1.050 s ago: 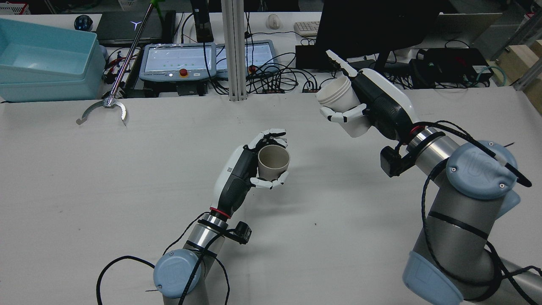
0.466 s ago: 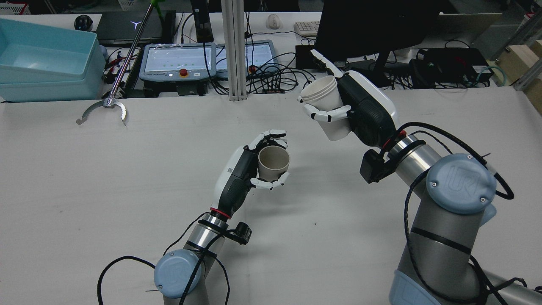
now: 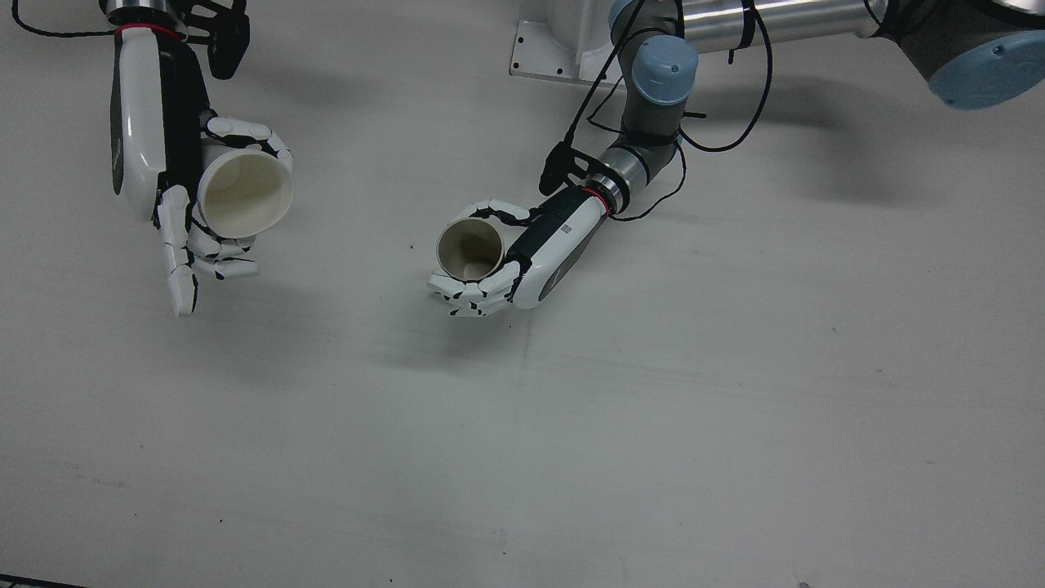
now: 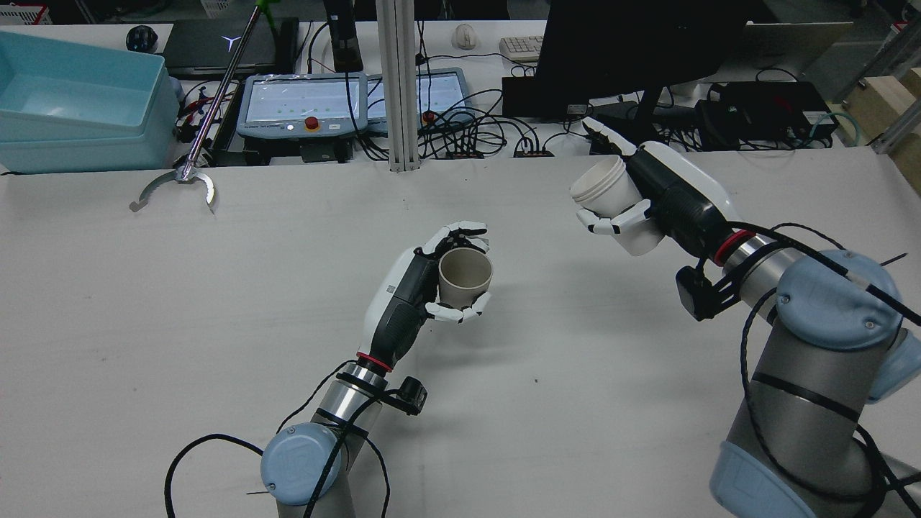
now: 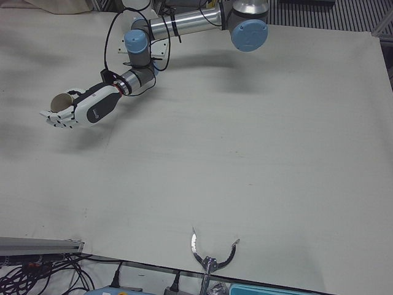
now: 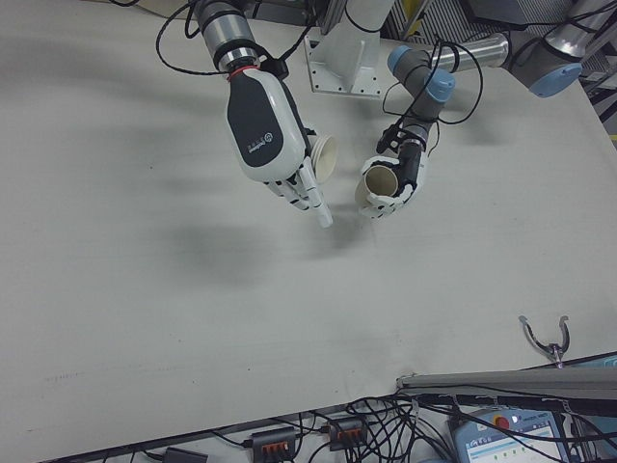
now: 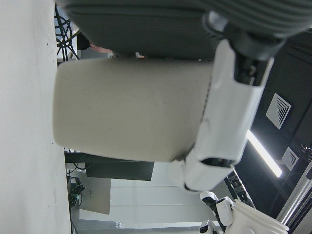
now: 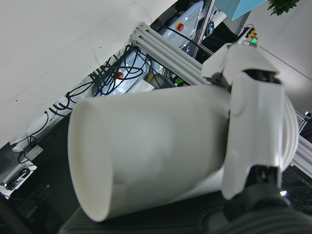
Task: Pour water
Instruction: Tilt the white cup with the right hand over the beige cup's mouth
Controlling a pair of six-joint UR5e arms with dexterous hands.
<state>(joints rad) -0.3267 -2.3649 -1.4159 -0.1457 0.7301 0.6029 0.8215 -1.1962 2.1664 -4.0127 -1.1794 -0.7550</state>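
Observation:
My left hand (image 4: 410,288) is shut on an upright beige cup (image 4: 465,275) near the table's middle; its inside looks empty in the front view (image 3: 469,249). My right hand (image 4: 669,198) is shut on a white cup (image 4: 608,194), held in the air and tilted, mouth toward the beige cup, well to its right. In the front view the white cup (image 3: 243,192) in the right hand (image 3: 159,155) is clearly apart from the left hand (image 3: 531,253). The left hand view shows the beige cup (image 7: 131,117) close up, the right hand view the white cup (image 8: 146,161).
A blue bin (image 4: 72,101), a metal reacher claw (image 4: 180,183), teach pendants (image 4: 302,108), cables and a dark monitor (image 4: 633,50) line the far edge. The arms' pedestal (image 3: 555,49) stands at the robot's side. The table (image 4: 216,324) is white.
The right hand with the white cup first swung left toward the beige cup, then pulled back right and lower, tipped further over. The left hand and beige cup stayed still.

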